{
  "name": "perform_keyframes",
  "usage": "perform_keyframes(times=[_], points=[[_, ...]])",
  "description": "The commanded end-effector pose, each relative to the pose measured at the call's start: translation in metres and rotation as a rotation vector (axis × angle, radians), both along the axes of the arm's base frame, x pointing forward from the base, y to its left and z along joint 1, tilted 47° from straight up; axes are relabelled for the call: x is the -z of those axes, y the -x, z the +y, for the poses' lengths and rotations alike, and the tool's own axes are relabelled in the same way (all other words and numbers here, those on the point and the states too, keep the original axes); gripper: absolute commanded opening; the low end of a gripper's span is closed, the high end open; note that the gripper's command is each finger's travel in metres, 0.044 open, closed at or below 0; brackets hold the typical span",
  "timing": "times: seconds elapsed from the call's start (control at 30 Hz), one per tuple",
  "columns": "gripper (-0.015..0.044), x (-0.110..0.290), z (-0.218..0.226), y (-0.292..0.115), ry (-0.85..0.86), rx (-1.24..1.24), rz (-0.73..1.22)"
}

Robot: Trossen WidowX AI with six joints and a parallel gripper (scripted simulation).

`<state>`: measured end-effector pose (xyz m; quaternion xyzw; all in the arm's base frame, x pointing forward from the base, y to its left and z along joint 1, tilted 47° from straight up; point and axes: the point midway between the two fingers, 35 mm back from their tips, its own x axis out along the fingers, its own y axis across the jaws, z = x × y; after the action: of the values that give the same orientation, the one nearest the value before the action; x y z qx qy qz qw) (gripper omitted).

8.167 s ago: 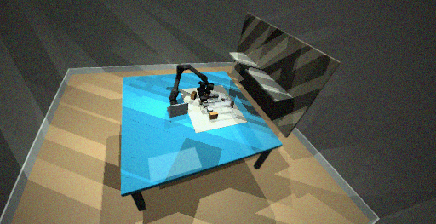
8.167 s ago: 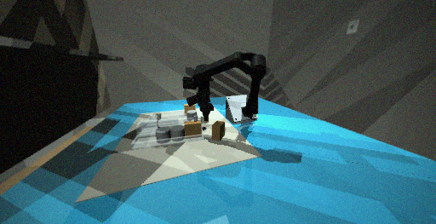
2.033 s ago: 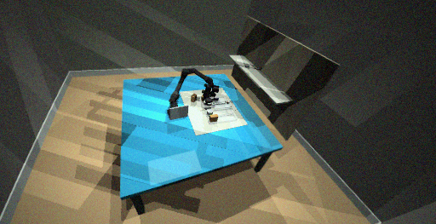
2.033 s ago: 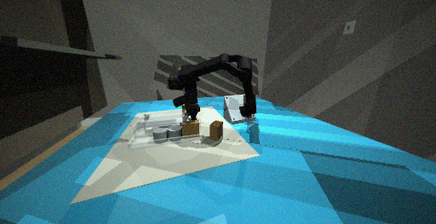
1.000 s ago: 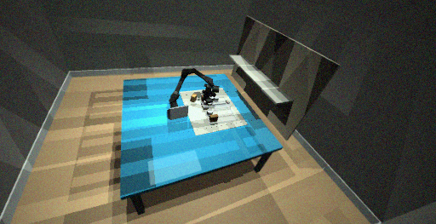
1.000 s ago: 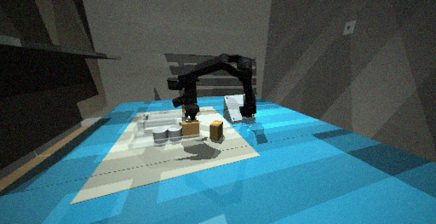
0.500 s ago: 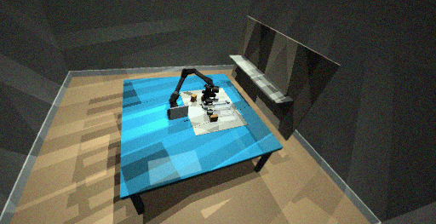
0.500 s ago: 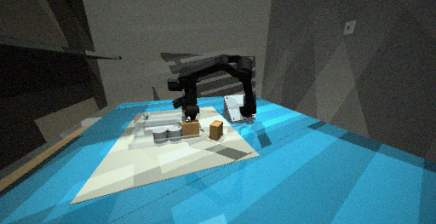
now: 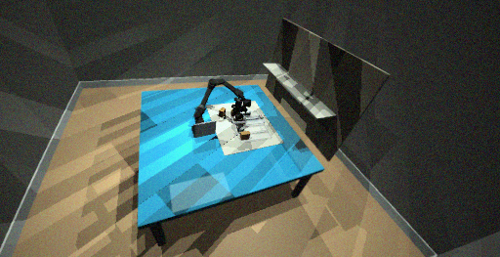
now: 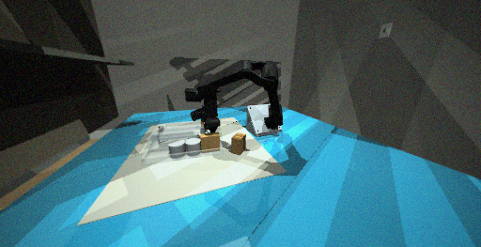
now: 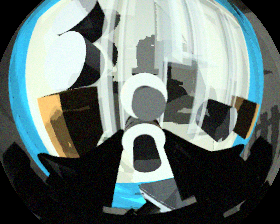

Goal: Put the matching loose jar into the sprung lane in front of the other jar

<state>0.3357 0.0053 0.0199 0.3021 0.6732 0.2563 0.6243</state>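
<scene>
My gripper (image 11: 142, 132) (image 10: 211, 131) is shut on a jar (image 11: 147, 152), which shows in the wrist view as a white ring around a dark centre. Directly beyond it, in line and very close, another jar (image 11: 144, 97) with a white rim and grey top stands in the leftmost lane. Whether the two jars touch cannot be told. A grey shape lies behind the lane jar; whether it is the pusher plate is unclear. The front stop and the held jar's base are hidden by the fingers and jar.
Two white-topped jars (image 11: 65, 60) (image 10: 193, 146) stand in a row at the left in the wrist view, near an orange-brown box (image 11: 71, 120) (image 10: 209, 142). A dark jar (image 11: 218, 117) and another box (image 11: 246, 117) are right. A separate box (image 10: 239, 143) stands on the pale mat (image 10: 141, 190).
</scene>
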Motion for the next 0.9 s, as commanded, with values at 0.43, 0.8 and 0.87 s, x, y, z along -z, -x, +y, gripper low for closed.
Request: perform_keyframes(times=[0.43,0.8,0.87], points=[[0.0000,0.0038,0.0069,-0.0011,-0.006,0.001,-0.011],[0.0000,0.0061,0.0082,-0.0001,-0.006,0.001,-0.011],[0.0000,0.0060,0.0083,0.0003,-0.006,0.001,-0.011]])
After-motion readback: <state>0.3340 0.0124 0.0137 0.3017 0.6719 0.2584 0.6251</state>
